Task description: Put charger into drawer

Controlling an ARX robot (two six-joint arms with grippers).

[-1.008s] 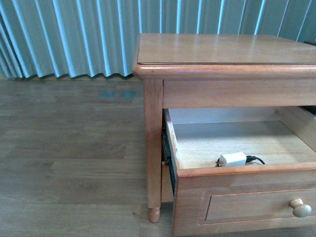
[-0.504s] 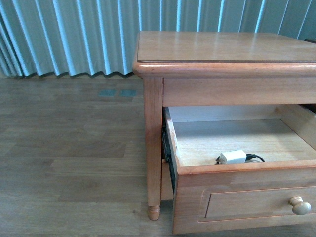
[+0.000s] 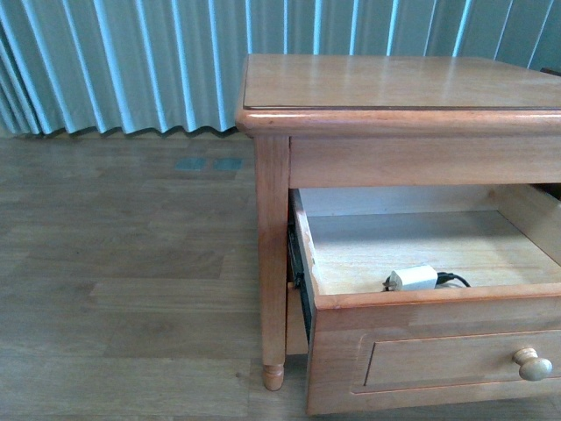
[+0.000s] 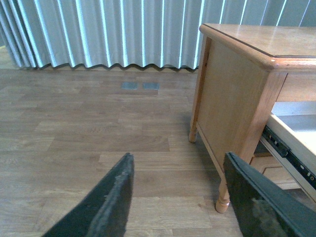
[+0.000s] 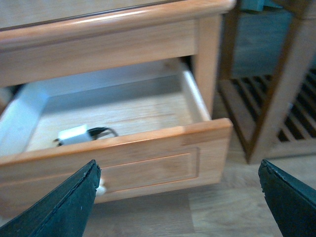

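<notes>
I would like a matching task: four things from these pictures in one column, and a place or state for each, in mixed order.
Things:
1 charger
2 drawer
3 knob
4 left gripper

Places or states:
A pulled open
B jaws apart, holding nothing
C lying inside the drawer, near its front
D on the drawer's front panel

Pairs: 1-C; 2-A; 3-D; 4-B

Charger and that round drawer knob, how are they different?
The charger is white and boxy; the knob is round and pale tan. The charger lies inside the open drawer, just behind its front wall; the knob sticks out of the front panel. The charger has a thin black cable; the knob has none. Both are small and lighter than the brown wood.
</notes>
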